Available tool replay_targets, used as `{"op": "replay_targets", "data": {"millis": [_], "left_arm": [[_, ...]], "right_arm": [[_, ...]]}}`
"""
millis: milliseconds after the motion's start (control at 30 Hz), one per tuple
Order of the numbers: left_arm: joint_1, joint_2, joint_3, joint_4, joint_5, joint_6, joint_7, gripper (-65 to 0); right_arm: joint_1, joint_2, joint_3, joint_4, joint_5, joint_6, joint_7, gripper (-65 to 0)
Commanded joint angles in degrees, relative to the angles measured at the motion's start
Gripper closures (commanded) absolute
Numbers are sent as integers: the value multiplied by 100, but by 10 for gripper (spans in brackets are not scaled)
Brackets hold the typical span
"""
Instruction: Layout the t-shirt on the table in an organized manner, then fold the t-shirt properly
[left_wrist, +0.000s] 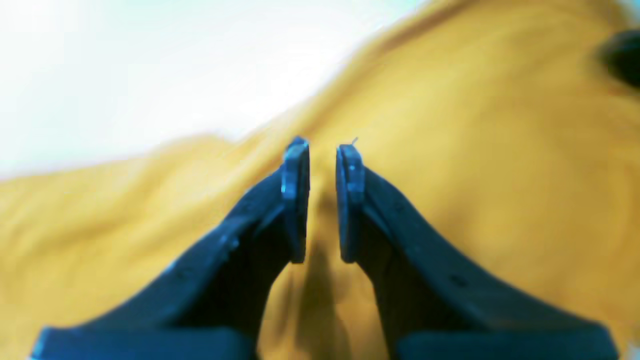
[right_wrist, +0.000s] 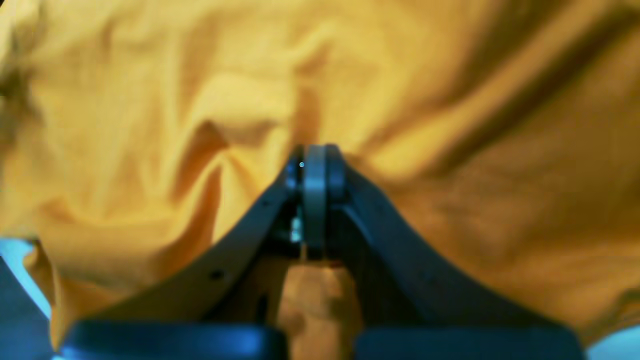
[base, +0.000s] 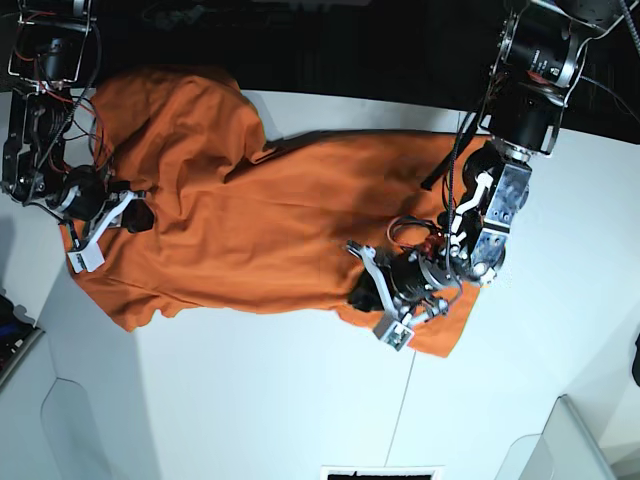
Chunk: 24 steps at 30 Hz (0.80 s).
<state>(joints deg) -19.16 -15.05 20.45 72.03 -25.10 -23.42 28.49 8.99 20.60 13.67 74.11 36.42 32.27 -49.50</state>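
Note:
The orange t-shirt (base: 260, 220) lies spread lengthwise across the white table (base: 280, 400), wrinkled, with one end reaching the far left corner. My left gripper (base: 360, 296) is moving well above the shirt's near edge at its right end. In the left wrist view the left gripper (left_wrist: 322, 150) has its jaws narrowly apart with the t-shirt (left_wrist: 475, 165) visible well below them. My right gripper (base: 137, 215) is at the shirt's left end. The right wrist view shows the right gripper (right_wrist: 315, 152) pinched on t-shirt (right_wrist: 150, 125) fabric, creases radiating from the tips.
A thin dark seam (base: 408, 395) crosses the table on the right. A dark area lies beyond the far table edge (base: 330, 50). Both arms' bases and cables stand at the far left (base: 40, 90) and far right (base: 540, 60). Bare table (left_wrist: 125, 75) borders the shirt.

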Motion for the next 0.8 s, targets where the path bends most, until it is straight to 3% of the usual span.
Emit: {"op": "replay_targets", "data": {"millis": [0, 133, 300, 500, 667, 767], "left_arm": [[-326, 4, -26, -221, -63, -57, -240, -103], [-765, 11, -15, -1471, 188, -26, -723, -103], [-1167, 17, -15, -2765, 452, 498, -1233, -103], [-1703, 7, -17, -3558, 658, 911, -1276, -103], [-2048, -4, -17, -3560, 774, 901, -946, -103], [-2214, -7, -17, -3272, 431, 402, -579, -103]], "right_arm": [[-17, 61, 37, 186, 85, 59, 39, 0], [-125, 9, 31, 358, 33, 59, 13, 0], [-125, 22, 31, 313, -494, 50, 22, 0], [-114, 284, 35, 151, -850, 4, 417, 0], [109, 400, 35, 146, -787, 4, 474, 0], [308, 400, 35, 153, -494, 7, 428, 0]]}}
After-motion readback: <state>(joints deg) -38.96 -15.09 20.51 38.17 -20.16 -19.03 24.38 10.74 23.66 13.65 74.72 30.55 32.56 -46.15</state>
